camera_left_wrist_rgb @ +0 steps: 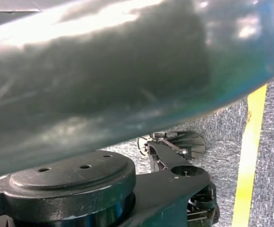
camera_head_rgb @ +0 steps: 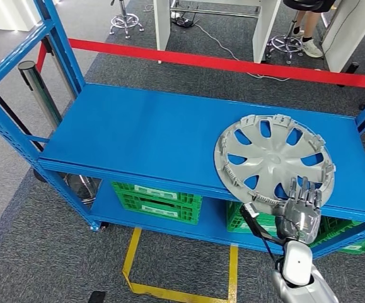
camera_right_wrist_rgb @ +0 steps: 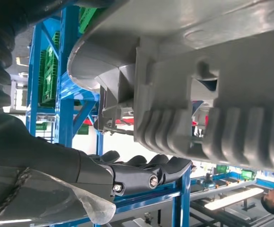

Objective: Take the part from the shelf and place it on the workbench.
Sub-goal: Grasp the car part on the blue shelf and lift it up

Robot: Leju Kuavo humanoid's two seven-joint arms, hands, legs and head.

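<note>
Blue shelf carries the part near its front right edge; your right hand reaches its rim, fingers spread, nothing held. Next you need a firm grip, then lift.

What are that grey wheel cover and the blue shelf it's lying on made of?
The wheel cover looks like moulded plastic with a matte silver-grey finish: thin spokes, and ribbed clips at its rim. The shelf seems to be painted sheet metal, smooth with a slight sheen.
</note>
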